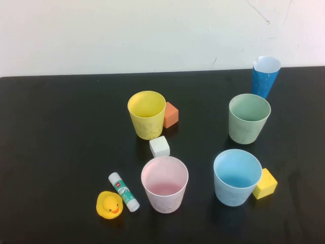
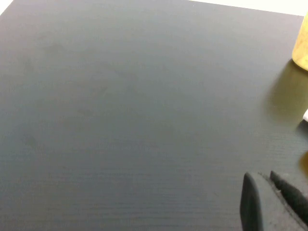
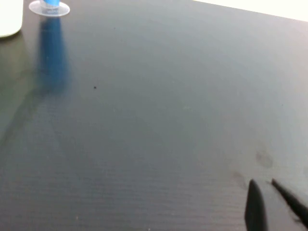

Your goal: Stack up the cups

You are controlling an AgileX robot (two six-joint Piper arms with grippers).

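Observation:
Four cups stand upright and apart on the black table [image 1: 61, 132]: a yellow cup [image 1: 147, 115] at centre, a sage green cup [image 1: 249, 118] at right, a pink cup [image 1: 164, 183] at front centre and a light blue cup [image 1: 237, 177] at front right. Neither arm shows in the high view. My left gripper [image 2: 261, 175] shows only in the left wrist view, shut and empty over bare table, with the yellow cup's side [image 2: 302, 43] at that view's edge. My right gripper [image 3: 263, 182] shows only in the right wrist view, shut and empty over bare table.
A tall dark-blue cone [image 1: 265, 75] stands at the back right; its clear base [image 3: 49, 7] shows in the right wrist view. An orange cube [image 1: 171, 115] touches the yellow cup. A white cube [image 1: 159, 146], yellow cube [image 1: 265, 183], glue stick [image 1: 123, 191] and rubber duck [image 1: 109, 205] lie nearby.

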